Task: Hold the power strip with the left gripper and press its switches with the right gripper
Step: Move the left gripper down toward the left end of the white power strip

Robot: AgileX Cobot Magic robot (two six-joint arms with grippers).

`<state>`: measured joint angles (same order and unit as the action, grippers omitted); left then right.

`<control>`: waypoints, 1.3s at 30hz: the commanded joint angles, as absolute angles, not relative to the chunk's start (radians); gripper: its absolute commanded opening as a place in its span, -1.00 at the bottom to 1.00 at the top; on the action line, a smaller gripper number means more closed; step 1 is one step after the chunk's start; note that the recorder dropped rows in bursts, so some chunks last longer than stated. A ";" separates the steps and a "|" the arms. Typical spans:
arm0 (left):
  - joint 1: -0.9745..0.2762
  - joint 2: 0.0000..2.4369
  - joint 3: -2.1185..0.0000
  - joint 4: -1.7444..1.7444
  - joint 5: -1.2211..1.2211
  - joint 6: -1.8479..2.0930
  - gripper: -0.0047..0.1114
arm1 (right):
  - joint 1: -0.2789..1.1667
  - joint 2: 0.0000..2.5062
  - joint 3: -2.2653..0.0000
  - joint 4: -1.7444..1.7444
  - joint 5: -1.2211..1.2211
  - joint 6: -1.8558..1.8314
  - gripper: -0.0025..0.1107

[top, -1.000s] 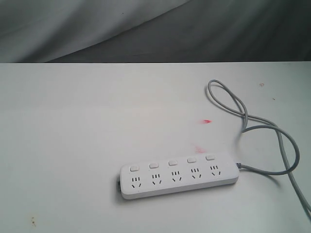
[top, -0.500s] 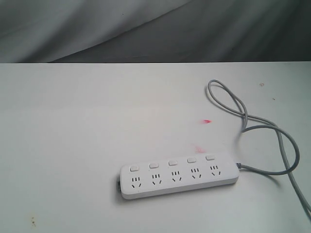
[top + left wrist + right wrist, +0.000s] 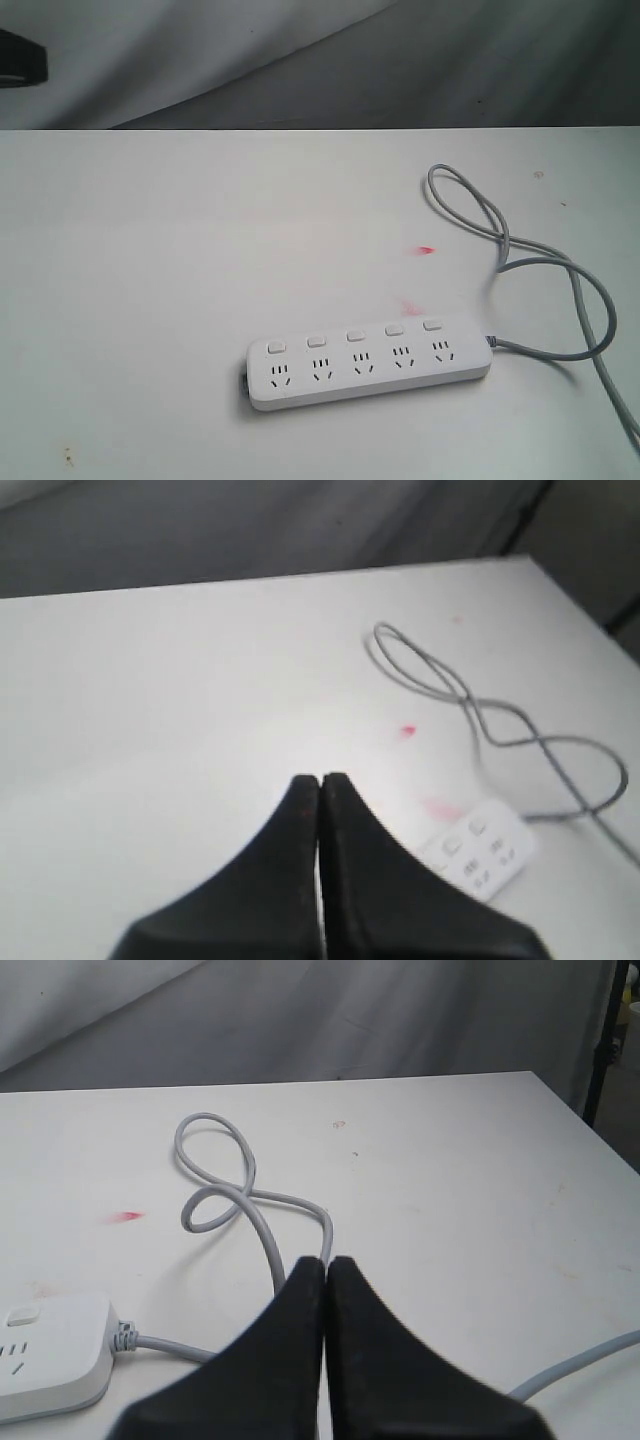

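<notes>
Power strip: the long white plastic power strip [image 3: 368,362], with rounded ends and five sockets, lies flat on the white table [image 3: 150,300]. From the exterior camera it is on the near side of the small red mark [image 3: 427,249]. Neither claw touches it.
Switches: the five small white rounded switches [image 3: 355,335] sit in a row along the strip's edge that faces the red mark, one above each socket.
Cord: the thin grey cord [image 3: 504,238] leaves the strip's right end and loops up past the red mark on that same side.
Left gripper: the black two-finger left gripper [image 3: 320,783] is clenched on nothing. It hangs over bare table, with the red mark and one end of the strip beyond its tips, well apart.
Right gripper: the black two-finger right gripper [image 3: 326,1265] is pressed closed and empty. It hovers over the cord, clear of the strip's cord end, and the red mark lies farther off.
</notes>
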<state>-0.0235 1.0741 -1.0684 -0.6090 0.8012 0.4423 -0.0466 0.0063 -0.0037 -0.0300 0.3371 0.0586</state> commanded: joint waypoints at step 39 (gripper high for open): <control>0.236 1.720 -1.076 -0.918 1.221 2.093 -0.88 | -0.051 0.000 0.000 -0.035 0.329 0.060 -0.96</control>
<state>0.2507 1.6981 -1.0684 -0.9185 1.2108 2.0851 -0.0466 0.0063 -0.0037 -0.0300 0.3371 0.0586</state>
